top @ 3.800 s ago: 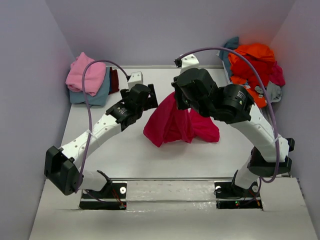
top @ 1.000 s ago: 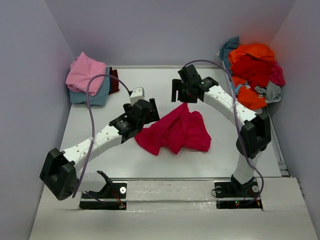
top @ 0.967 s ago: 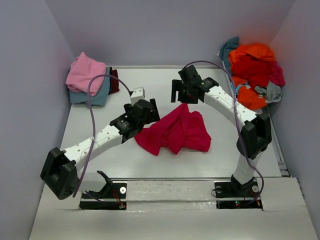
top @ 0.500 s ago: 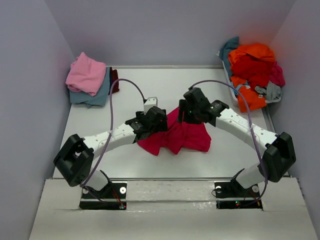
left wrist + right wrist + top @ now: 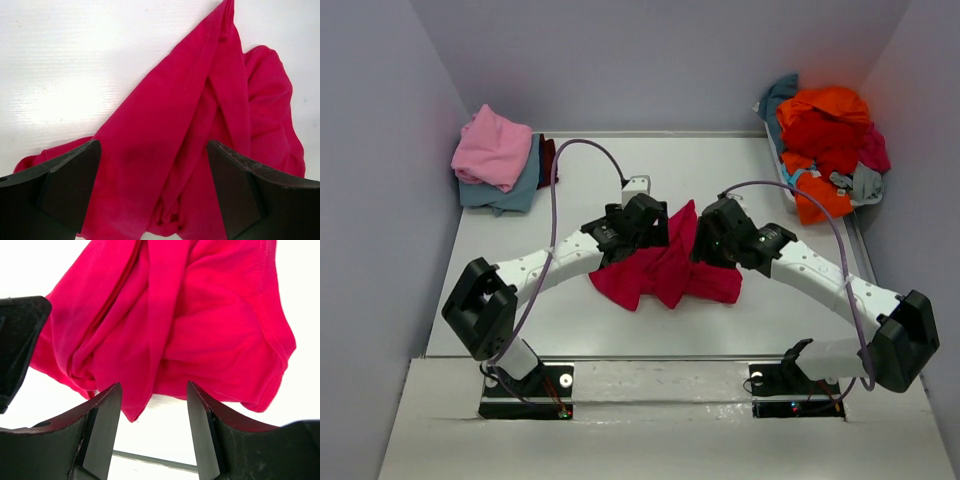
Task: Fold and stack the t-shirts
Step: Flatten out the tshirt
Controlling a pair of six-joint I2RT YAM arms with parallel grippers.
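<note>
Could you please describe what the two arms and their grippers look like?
Both the left arm and the right arm have white links joined by bulky black joints, and each carries a thin purple cable looping over it. The left gripper and right gripper each have two broad, flat black fingers. Both arms stand on black base plates.
</note>
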